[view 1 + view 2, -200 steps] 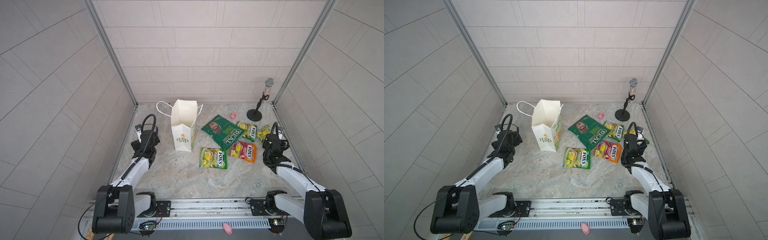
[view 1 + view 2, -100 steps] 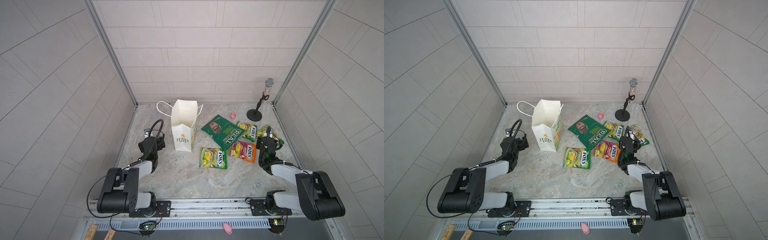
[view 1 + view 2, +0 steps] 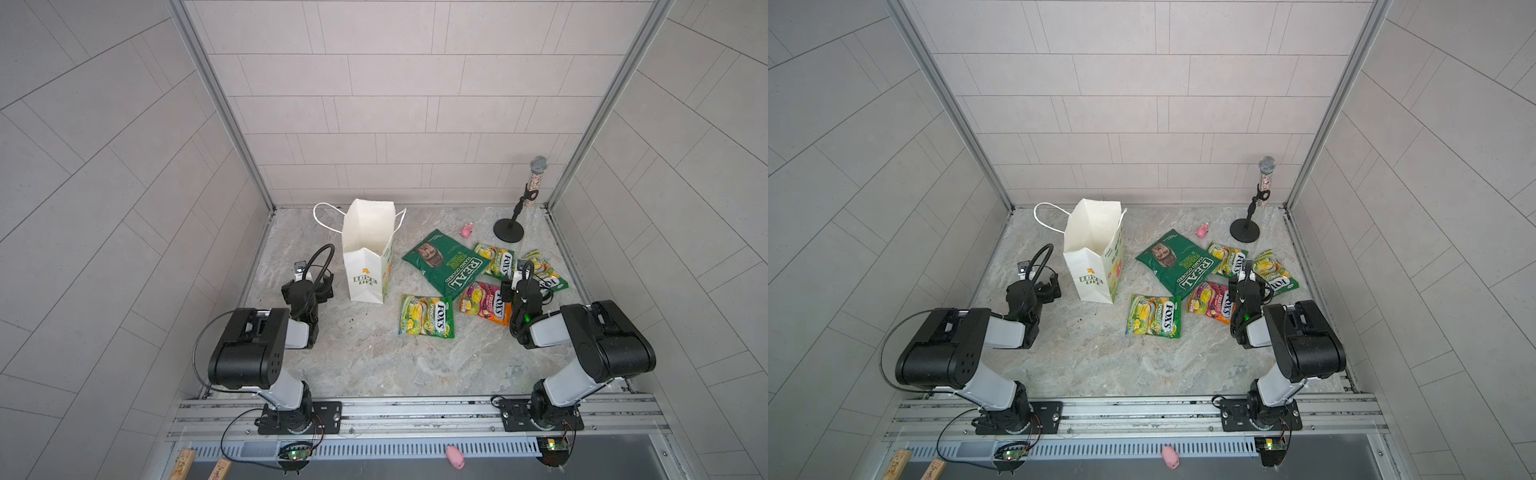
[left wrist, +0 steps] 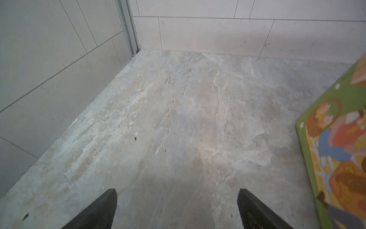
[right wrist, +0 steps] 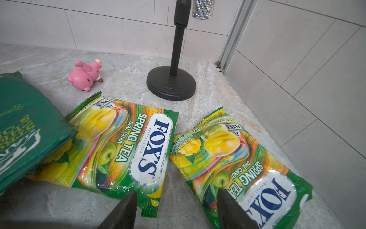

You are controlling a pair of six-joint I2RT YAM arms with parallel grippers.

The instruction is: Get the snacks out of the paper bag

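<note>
left gripper (image 4: 177,191) spread wide, empty — right gripper (image 5: 176,190) parted, holding nothing

Surface: marbled grey-beige tabletop (image 3: 374,361), level, with a few dark specks.

Between the jaws of the left gripper (image 4: 176,189): bare stone only. Near their right side: paper bag (image 3: 365,266), standing upright, mouth open.

Just ahead of the jaws of the right gripper (image 5: 176,190): first yellow-green FOX'S packet (image 5: 122,146) before the left jaw, second yellow-green packet (image 5: 237,168) at the right jaw; both flat.

Ahead-left: REAL crisp bag (image 5: 25,128), its edge lying over the first packet.

Farther ahead: pink toy (image 5: 85,76) and round black stand base (image 5: 171,83).

Left of these jaws: red-pink packet (image 3: 484,303); farther left, third yellow-green packet (image 3: 426,316).
</note>
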